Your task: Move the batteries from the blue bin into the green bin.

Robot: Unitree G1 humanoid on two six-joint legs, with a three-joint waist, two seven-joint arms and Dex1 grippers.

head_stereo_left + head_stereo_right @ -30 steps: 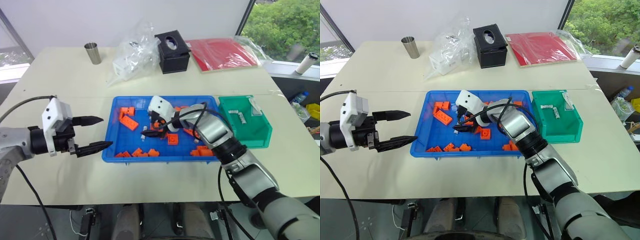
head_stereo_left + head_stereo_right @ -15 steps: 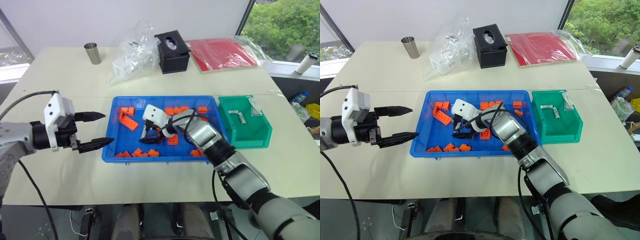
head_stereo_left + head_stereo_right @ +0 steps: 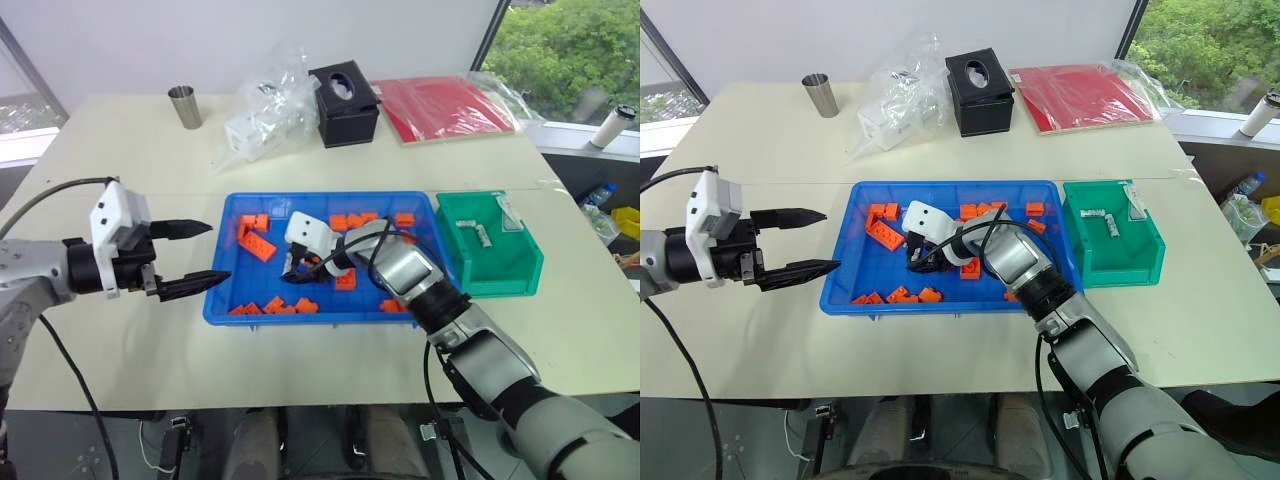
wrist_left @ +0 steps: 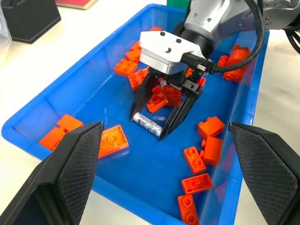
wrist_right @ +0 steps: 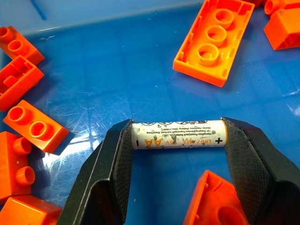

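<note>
One battery (image 5: 178,139), a silver AA cell, lies on the floor of the blue bin (image 3: 225,292) among orange bricks. My right gripper (image 4: 147,125) reaches down into the bin, and its black fingers (image 5: 115,159) press on both ends of the cell. Left of the bin, above the table, my left gripper (image 3: 218,252) hangs open with nothing in it. The green bin (image 3: 500,268) stands against the blue bin's right side. Small silver batteries (image 3: 1098,214) lie inside it.
Orange toy bricks (image 3: 257,244) are scattered across the blue bin. At the back of the table stand a steel cup (image 3: 184,106), a crumpled plastic bag (image 3: 265,105), a black tissue box (image 3: 345,103) and a red folder (image 3: 445,105).
My right gripper's fingers have narrowed from wide open onto the ends of the battery. The left gripper has stayed about where it was.
</note>
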